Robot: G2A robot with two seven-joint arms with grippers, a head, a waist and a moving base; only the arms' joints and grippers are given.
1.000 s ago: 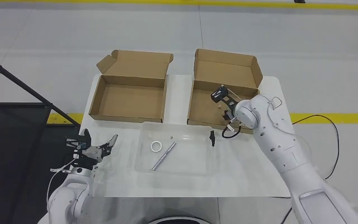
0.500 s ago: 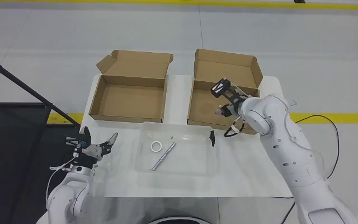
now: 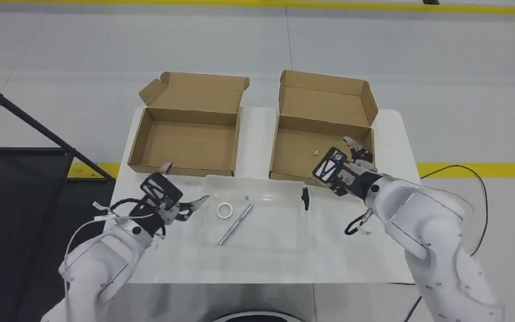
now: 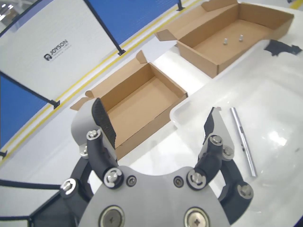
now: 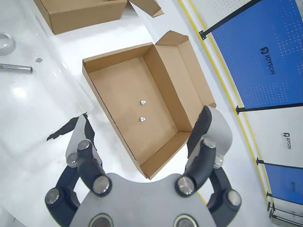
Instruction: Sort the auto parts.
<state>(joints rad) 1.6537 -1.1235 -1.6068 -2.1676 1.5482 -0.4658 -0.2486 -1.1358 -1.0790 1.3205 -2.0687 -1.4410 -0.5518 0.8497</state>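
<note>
Near the desk's (image 3: 256, 137) front edge, a clear plastic tray (image 3: 273, 235) holds a white ring (image 3: 224, 211), silver metal rod (image 3: 235, 224) and black clip (image 3: 305, 196). The left gripper (image 4: 157, 106), fingers apart and empty, hangs at its left end; the right gripper (image 5: 144, 113), likewise apart, hangs by the right brown cardboard box (image 3: 294, 149).

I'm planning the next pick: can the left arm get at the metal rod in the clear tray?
Probably yes. The left gripper hangs open at the edge of the tray, and the metal rod lies flat nearby with nothing over it; the white ring sits apart from it.
</note>
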